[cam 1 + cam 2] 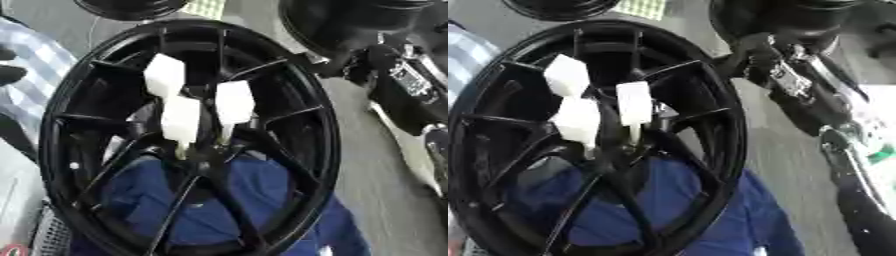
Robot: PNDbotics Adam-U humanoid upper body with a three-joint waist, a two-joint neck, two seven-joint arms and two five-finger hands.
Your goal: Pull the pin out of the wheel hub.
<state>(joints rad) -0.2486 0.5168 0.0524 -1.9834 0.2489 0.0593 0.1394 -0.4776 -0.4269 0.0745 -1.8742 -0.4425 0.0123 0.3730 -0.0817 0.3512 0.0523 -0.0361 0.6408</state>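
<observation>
Grey floor fills the background, with another dark rim (131, 7) at the top left edge and a checked cloth (31, 55) at the far left. A black wheel (188, 135) with thin spokes takes up most of both views; blue fabric (210, 200) shows through its lower half.

Three white blocks sit at the hub, a little above frame centre. One block (164, 76) is highest, a second (181, 120) lies below it, a third (234, 102) stands to their right. Thin pale stems run down from the lower two into the hub, so these look like the handles of pins, all apparently seated.

The right hand (754, 52) comes in from the upper right and touches the rim's upper right edge; whether its fingers are curled or straight I cannot tell. Dark fingers of the left hand show at the far left edge.

I judge the pull not yet begun. Next the hand must leave the rim, reach across the spokes to one block, close round it and draw it out along its stem.

No brand or writing is readable; a patch on the arm (407, 80) is illegible.
</observation>
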